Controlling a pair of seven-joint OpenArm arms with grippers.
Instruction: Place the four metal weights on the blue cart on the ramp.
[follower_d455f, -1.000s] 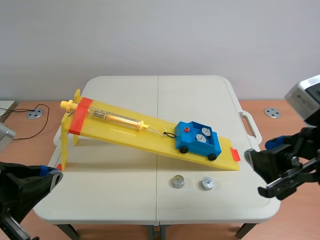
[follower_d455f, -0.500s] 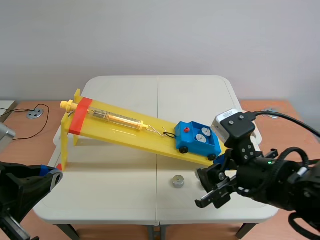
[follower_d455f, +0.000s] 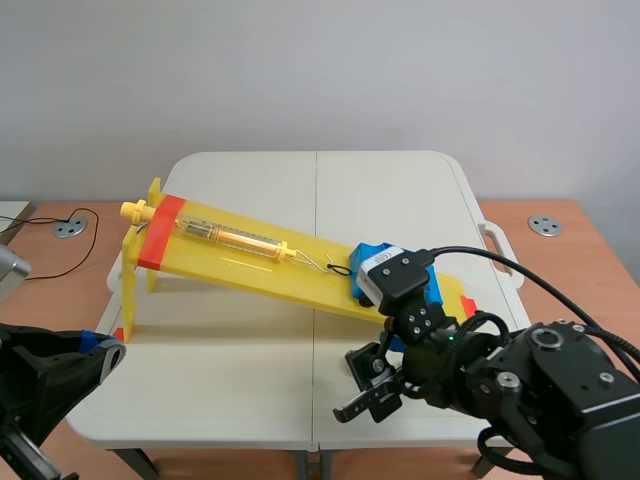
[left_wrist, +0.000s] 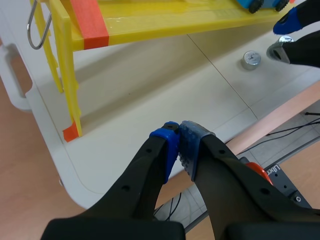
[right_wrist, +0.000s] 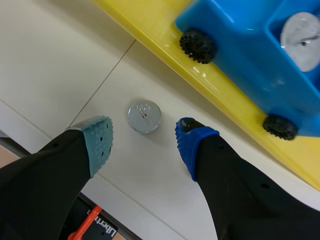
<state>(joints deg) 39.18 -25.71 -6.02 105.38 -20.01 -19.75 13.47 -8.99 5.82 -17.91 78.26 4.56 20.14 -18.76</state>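
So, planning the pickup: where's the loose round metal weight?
Right wrist view: metal weight on the white table, between the right hand's open fingers, beside the yellow ramp.

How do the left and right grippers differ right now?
The left gripper is shut on nothing; the right gripper is open. The left gripper hangs over the table's near edge, far from the blue cart; the right gripper is beside it, with a metal weight between its fingers. Neither holds anything.
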